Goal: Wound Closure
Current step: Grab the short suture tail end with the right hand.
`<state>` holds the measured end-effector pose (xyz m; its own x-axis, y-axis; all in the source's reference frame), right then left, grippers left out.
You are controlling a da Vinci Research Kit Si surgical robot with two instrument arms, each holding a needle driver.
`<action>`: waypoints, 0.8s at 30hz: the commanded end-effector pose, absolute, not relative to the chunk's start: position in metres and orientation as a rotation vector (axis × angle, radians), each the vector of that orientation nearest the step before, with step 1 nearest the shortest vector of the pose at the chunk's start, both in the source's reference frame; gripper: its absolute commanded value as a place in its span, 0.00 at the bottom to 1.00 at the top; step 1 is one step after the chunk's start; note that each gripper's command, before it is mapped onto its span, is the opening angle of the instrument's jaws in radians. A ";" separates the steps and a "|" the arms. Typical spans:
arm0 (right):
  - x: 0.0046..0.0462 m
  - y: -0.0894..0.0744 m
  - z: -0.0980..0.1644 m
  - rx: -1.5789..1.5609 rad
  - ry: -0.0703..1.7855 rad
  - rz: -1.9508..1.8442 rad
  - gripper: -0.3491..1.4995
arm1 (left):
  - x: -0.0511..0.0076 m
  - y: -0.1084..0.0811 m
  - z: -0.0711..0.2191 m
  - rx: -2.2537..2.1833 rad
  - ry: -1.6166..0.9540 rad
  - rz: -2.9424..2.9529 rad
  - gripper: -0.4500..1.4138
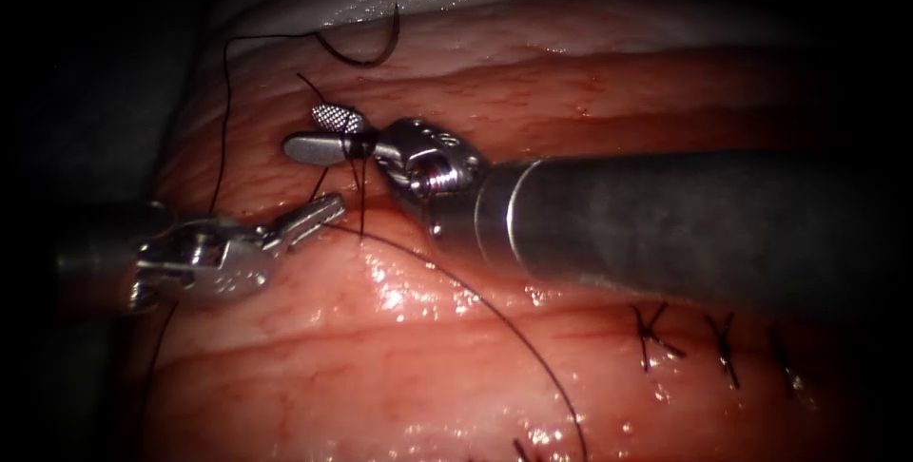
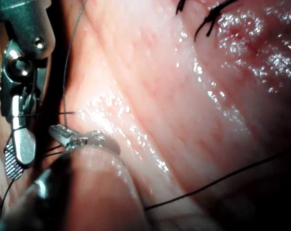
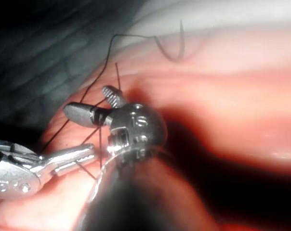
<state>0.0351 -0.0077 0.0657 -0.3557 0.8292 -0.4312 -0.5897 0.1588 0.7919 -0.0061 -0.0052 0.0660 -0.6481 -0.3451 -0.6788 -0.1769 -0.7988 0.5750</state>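
Note:
The curved needle [image 1: 373, 48] lies free on top of the tissue [image 1: 399, 348], beyond both tools, held by neither and not in the tissue; it also rests there in the right wrist view [image 3: 177, 48]. Its thread [image 1: 226, 110] runs left, then down the tissue's left edge. My right tool [image 1: 302, 129] [image 3: 85, 98] stands open, with strands of thread [image 1: 359, 186] crossing between its jaws near the hinge. My left tool [image 1: 319, 210] [image 2: 63, 134] sits just below it, shut on a thread strand that rises toward the right tool.
Three finished dark stitches [image 1: 656, 334] sit along the cut at the lower right. A long loop of thread [image 1: 533, 348] trails across the wet tissue toward the front edge. The right tool's thick shaft [image 1: 685, 224] spans the right half.

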 end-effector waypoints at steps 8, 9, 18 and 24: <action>0.0365 -0.006 0.068 0.257 1.172 1.505 0.92 | -0.0065 -0.003 0.067 1.276 -0.935 -2.604 0.00; 0.0364 -0.006 0.068 0.254 1.173 1.507 0.92 | -0.0065 -0.003 0.067 1.276 -0.934 -2.604 0.00; 0.0357 -0.006 0.067 0.237 1.182 1.498 0.91 | -0.0064 -0.003 0.068 1.275 -0.930 -2.606 0.00; 0.0345 -0.006 0.067 0.221 1.196 1.507 0.92 | -0.0067 -0.002 0.068 1.279 -0.923 -2.606 0.00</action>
